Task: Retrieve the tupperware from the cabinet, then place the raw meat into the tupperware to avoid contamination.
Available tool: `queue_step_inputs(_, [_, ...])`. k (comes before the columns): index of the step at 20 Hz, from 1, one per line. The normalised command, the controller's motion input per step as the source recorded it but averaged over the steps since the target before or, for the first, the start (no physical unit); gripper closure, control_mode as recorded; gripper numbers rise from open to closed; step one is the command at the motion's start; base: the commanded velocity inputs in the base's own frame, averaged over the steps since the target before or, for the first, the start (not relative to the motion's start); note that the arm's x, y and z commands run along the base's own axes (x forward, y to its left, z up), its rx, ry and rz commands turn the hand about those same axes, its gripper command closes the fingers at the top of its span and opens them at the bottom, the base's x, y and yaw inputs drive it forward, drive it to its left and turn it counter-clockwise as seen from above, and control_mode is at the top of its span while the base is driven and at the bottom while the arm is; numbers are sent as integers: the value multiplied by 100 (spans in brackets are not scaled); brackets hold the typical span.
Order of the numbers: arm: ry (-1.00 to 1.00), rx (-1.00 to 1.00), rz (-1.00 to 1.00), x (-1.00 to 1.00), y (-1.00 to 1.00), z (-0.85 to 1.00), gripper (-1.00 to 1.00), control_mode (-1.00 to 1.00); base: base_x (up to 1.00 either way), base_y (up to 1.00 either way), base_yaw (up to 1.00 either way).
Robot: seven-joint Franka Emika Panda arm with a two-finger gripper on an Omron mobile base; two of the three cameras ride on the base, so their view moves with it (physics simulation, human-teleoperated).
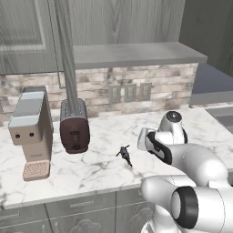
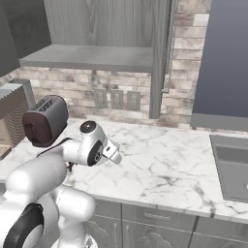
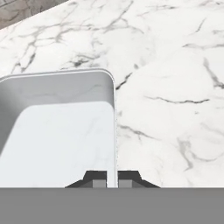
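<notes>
In the hand view the tupperware (image 3: pixel 61 131), a pale translucent box with rounded corners, rests on the marble counter (image 3: pixel 175 87) at the left. My gripper (image 3: pixel 112 176) is shut on the tupperware's right wall, one dark fingertip on each side of the thin rim. The cabinet stands open above the counter, with its flat grey shelf (image 1: pixel 136 54) (image 2: pixel 92 58) bare. The edge of its swung-out door (image 1: pixel 67 68) (image 2: pixel 157 63) hangs over the counter. My arm reaches low over the counter's front part. The raw meat is out of view.
A dark red toaster (image 1: pixel 75 127) (image 2: pixel 46 121) and a beige coffee machine (image 1: pixel 29 132) stand at the left against the brick backsplash. A sink (image 2: pixel 232 167) lies at the far right. Grey drawer fronts (image 2: pixel 155 218) run under the counter.
</notes>
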Motion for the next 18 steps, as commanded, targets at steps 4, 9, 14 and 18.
queue_step_inputs(4, [0,0,0,15,-6,0,100,-100,0,0,0])
queue_step_inputs(9, [0,0,0,18,-6,-3,100,-100,0,0,0])
queue_step_inputs(14, [0,0,1,14,-1,-10,100,-100,0,0,0])
queue_step_inputs(18, [0,-1,1,12,0,-16,100,-100,0,0,0])
